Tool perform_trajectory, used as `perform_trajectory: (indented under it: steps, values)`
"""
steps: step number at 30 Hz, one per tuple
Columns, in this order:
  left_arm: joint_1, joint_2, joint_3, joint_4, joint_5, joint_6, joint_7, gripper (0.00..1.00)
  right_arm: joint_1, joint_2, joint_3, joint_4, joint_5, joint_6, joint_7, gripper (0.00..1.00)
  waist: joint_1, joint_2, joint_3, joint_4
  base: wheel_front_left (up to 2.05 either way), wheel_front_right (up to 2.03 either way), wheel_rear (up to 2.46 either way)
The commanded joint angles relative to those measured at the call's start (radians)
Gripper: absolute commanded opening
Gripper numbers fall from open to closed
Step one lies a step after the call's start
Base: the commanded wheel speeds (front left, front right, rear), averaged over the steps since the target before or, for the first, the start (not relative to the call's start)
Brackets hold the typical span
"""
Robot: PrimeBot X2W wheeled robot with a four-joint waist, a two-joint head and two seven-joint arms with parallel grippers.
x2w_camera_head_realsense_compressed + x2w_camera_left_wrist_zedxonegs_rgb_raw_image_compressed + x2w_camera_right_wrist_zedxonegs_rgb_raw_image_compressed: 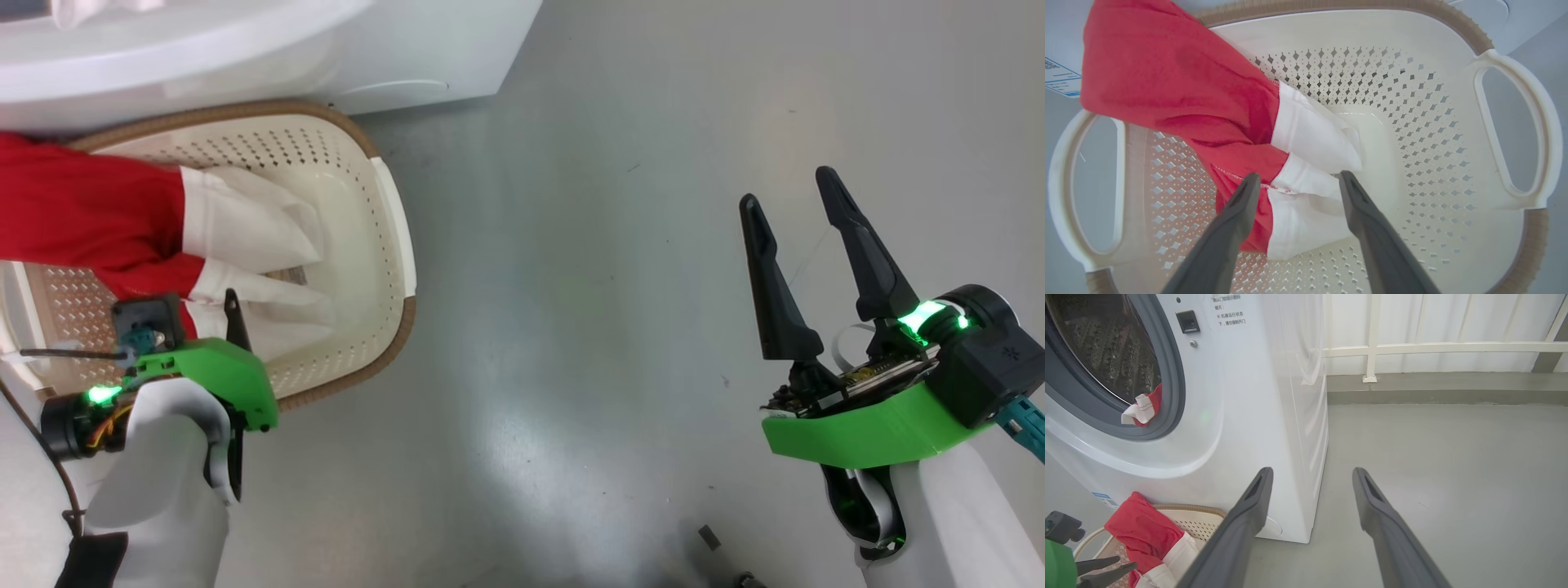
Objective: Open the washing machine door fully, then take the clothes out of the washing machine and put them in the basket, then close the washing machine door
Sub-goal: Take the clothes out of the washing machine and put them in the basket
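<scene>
Basket [393,204] and its load, with both grippers. The cream perforated basket, brown-rimmed with a white loop handle at each end, stands on the grey floor [612,327]; the washer [1249,396] rises just behind the basket. Inside the basket lies one garment [1180,90]: its red part is draped up over the basket's far rim on the left, and its white panels are bunched on the perforated bottom near the middle. The left gripper [1299,175] hangs directly above the basket, its fingers spread wide and clamping nothing; the white panels lie between and below the fingertips, and whether they touch cannot be told. The right gripper [785,186] is well apart from the basket, to its right over bare floor, its fingers likewise spread and empty. Behind and above the basket the washer's drum [1106,347] stands uncovered inside a grey ring [1173,375], and a second garment [1145,408], red with white stripes, rests on the lower edge of that ring, hanging partly out. A white sticker [1059,77] edged in blue sits low on the washer front, just behind the basket's left handle; its print is too small to read. Higher on the washer front, beside a small dark latch socket [1187,321], run four short lines of Chinese print [1229,314], too fine to make out with certainty
</scene>
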Motion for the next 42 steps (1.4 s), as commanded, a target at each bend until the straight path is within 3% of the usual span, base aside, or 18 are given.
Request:
perform_trajectory:
  steps: [1, 25, 36, 42]
  values:
    - [0.009, 0.033, 0.027, -0.02, 0.009, -0.007, -0.012, 1.0, 0.005, -0.002, 0.019, -0.019, 0.004, 0.006, -0.006, 1.0, 0.0, 0.0, -0.008, 0.001, 0.0, 0.0, 0.0]
    - [0.188, -0.021, 0.106, -0.301, 0.016, -0.055, -0.012, 1.0, 0.061, -0.002, -0.011, -0.005, -0.012, 0.006, -0.006, 1.0, 0.0, 0.0, -0.175, 0.061, 0.0, 0.0, 0.0]
    - [0.321, -0.04, 0.135, -0.566, 0.093, -0.033, -0.012, 1.0, 0.096, -0.002, -0.035, 0.01, -0.046, 0.006, -0.006, 1.0, 0.0, 0.0, -0.269, 0.085, 0.0, 0.0, 0.0]
    - [0.386, -0.054, 0.131, -0.626, 0.113, -0.043, -0.012, 1.0, 0.121, -0.002, -0.049, 0.023, -0.061, 0.006, -0.006, 1.0, 0.0, 0.0, -0.328, 0.1, 0.0, 0.0, 0.0]
